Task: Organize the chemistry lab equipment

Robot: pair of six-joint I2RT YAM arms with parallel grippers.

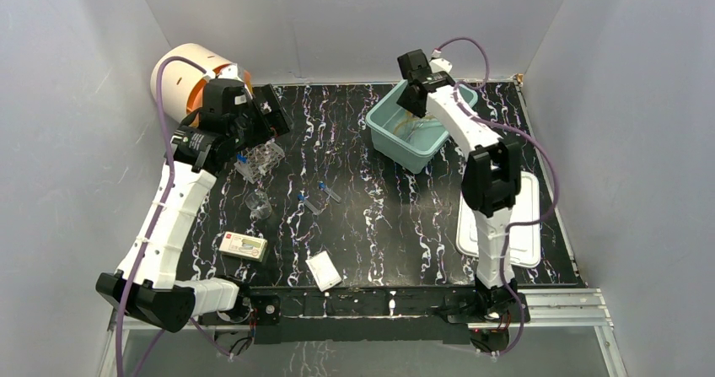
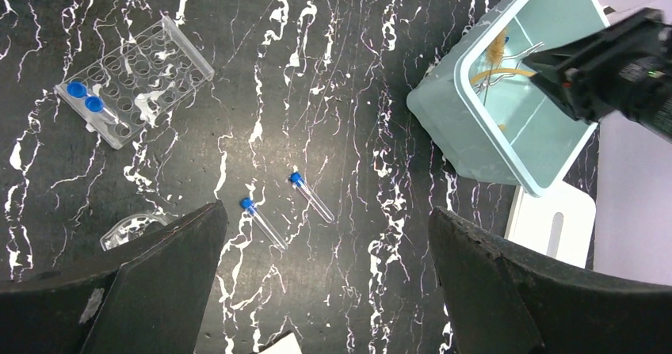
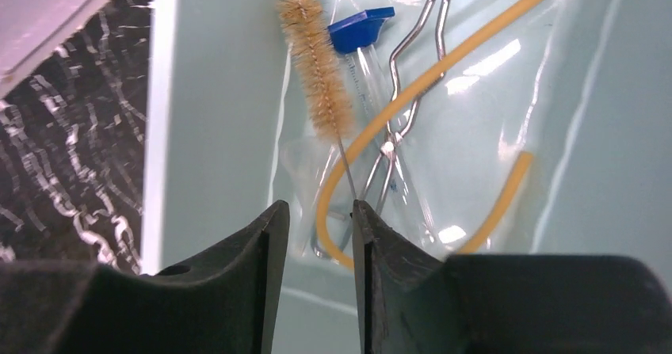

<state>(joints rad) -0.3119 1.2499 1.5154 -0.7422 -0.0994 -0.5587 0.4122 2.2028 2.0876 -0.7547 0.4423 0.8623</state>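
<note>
A white packet point(image 1: 323, 270) lay nearest on the desk point(image 1: 388, 234). A small beaker point(image 1: 259, 203) and two blue-capped tubes point(image 1: 308, 201) lay farther in, apart from one another. Beyond them the clear rack point(image 1: 261, 159) sat near the left gripper point(image 2: 325, 235), whose jaws stood wide with nothing between them. At the far side the right gripper point(image 3: 319, 211) hung inside the teal tub point(image 1: 389, 145), its jaws narrowly parted and empty. Below it the brush point(image 3: 317, 61), tan rubber tube point(image 3: 428, 77) and metal tongs point(image 3: 412, 45) lay on the tub's floor.
</note>
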